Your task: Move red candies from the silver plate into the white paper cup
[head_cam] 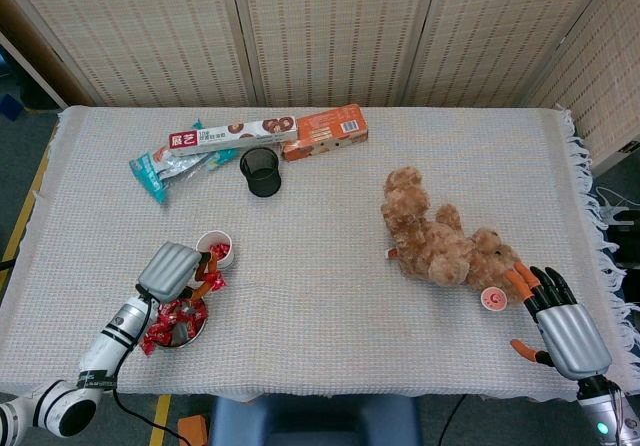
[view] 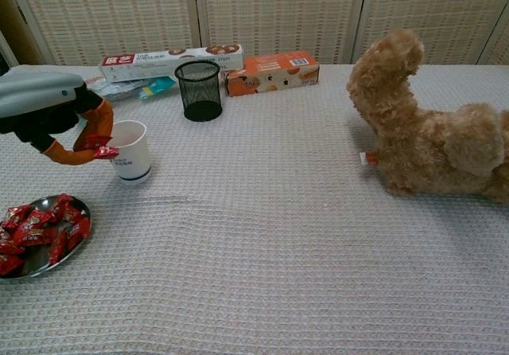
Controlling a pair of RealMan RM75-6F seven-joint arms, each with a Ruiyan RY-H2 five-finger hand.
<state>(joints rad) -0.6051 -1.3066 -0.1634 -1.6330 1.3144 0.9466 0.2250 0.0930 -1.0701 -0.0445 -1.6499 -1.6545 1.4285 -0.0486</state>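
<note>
The silver plate (head_cam: 190,332) (view: 41,261) lies near the table's front left edge and holds several red candies (head_cam: 164,323) (view: 33,226). The white paper cup (head_cam: 216,249) (view: 130,151) stands just behind it, with red candies inside as the head view shows. My left hand (head_cam: 172,270) (view: 49,110) hovers above the table between plate and cup, pinching a red candy (view: 104,152) (head_cam: 209,284) beside the cup's near left rim. My right hand (head_cam: 560,328) hovers at the front right edge with fingers spread and nothing in it.
A brown teddy bear (head_cam: 437,236) (view: 429,128) lies right of centre, a small pink cup (head_cam: 492,299) by it. At the back stand a black mesh pot (head_cam: 261,171) (view: 198,90), an orange box (head_cam: 323,131), a long white box (head_cam: 232,135) and a teal packet (head_cam: 160,171).
</note>
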